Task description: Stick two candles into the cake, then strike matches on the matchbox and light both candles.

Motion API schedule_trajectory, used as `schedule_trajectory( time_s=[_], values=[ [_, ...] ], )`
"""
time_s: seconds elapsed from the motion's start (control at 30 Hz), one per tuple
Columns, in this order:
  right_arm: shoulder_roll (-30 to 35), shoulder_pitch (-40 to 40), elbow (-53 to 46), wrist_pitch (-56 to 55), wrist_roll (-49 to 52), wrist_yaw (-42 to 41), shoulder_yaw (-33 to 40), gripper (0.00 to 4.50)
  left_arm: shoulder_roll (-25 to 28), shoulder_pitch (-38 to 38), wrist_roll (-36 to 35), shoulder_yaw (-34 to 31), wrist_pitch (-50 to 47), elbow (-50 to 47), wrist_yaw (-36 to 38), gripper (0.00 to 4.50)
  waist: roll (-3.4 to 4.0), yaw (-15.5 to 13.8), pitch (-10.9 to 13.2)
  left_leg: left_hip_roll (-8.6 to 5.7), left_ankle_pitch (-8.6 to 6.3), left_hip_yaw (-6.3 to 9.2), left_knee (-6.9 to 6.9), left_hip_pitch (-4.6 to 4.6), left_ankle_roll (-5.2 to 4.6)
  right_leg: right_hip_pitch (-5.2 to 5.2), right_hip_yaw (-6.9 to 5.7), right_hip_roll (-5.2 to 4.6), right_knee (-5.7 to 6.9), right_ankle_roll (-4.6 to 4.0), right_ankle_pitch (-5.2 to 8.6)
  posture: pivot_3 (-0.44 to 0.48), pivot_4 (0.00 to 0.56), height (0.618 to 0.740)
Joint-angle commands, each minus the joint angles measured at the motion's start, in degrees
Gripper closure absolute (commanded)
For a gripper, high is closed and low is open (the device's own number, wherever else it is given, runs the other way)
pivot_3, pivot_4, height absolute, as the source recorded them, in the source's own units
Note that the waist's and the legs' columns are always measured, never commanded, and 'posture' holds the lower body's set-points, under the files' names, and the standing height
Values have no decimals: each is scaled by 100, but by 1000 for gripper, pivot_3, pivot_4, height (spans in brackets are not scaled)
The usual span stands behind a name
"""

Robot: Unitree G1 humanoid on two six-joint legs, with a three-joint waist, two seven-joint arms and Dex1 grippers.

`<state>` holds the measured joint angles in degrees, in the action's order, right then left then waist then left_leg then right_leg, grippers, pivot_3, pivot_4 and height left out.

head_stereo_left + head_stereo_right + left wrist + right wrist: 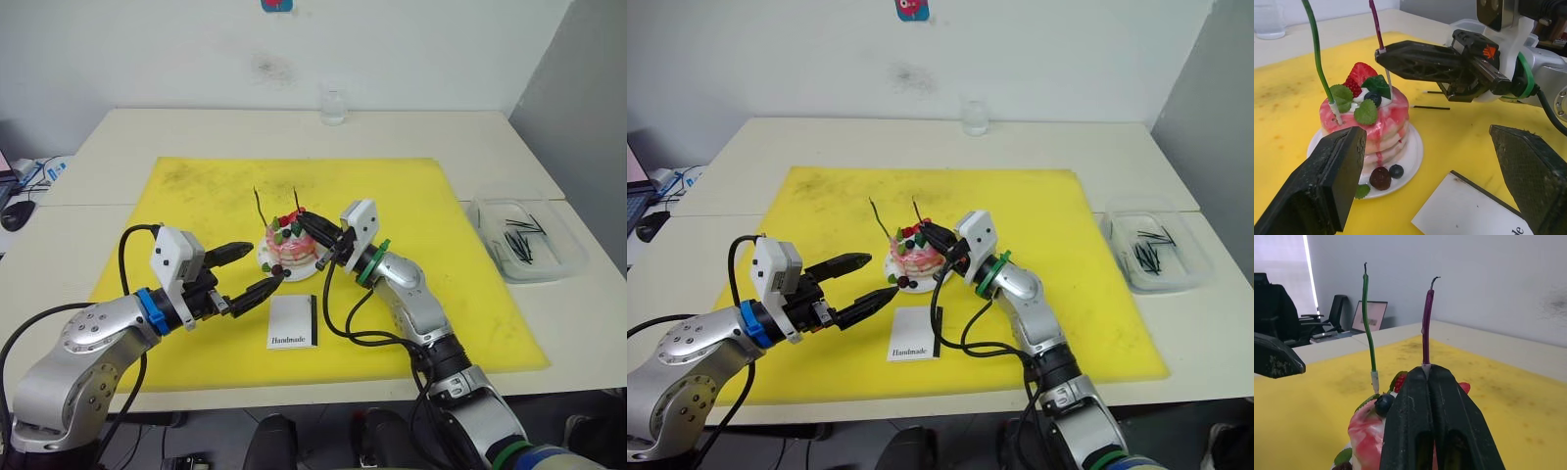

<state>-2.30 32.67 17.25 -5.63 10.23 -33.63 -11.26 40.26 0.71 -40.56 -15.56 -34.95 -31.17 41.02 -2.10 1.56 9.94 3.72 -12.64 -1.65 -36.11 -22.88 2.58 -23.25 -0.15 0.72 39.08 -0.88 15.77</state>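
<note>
- At the centre of the yellow mat (411,323) on the worktop (147,137), you have the cake (291,249) on its white plate (1413,155), with both candles upright in it.
- The green candle (1317,54) stands planted in the frosting, free of either tool.
- The dark red candle (1426,325) stands just beside it; its pale lower end is pinched in the right tool (1428,377), whose jaws are closed on it directly above the cake top.
- The left tool (257,269) hovers just short of the plate on the robot's left, jaws spread apart and holding nothing.
- The matchbox (293,321) lies flat on the mat just in front of the cake, striking strip along its right edge. It sits nearer the left tool than the right one.
- Two matches (1430,106) lie loose on the mat to the right of the cake, close under the right arm. More dark sticks sit in the clear tray (578,257) at the far right, well apart from the cake.
- Judgement: planting appears all but finished; you have only the release of the red candle left before lighting.
- The key relation: the red candle's long axis is vertical, so you should part the right tool and back it away level, without dragging the stem.
- Risk: either thin candle may tip if brushed.
</note>
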Motion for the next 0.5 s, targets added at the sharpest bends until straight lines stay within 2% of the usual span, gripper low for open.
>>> schedule_trajectory(
  time_s=[0.03, 0.5],
  values=[
    [-60, 52, 17, -354, 28, 75, 156, 4485, 56, 115, -83, -54, 55, -58, 78, 0, 0, 0, 0, 0, 0, 0, 0, 0, 0, 0, 0, 0, 0, 0, 0, 0, 150, 740],
    [-209, 35, 268, -523, 15, 54, 117, 4485, 13, 159, -26, 45, 88, -24, 149, 0, 0, 5, 0, 1, 0, -1, 3, 0, 0, -3, 5, 0, -1, 0, 0, 0, 150, 740]
  ],
)
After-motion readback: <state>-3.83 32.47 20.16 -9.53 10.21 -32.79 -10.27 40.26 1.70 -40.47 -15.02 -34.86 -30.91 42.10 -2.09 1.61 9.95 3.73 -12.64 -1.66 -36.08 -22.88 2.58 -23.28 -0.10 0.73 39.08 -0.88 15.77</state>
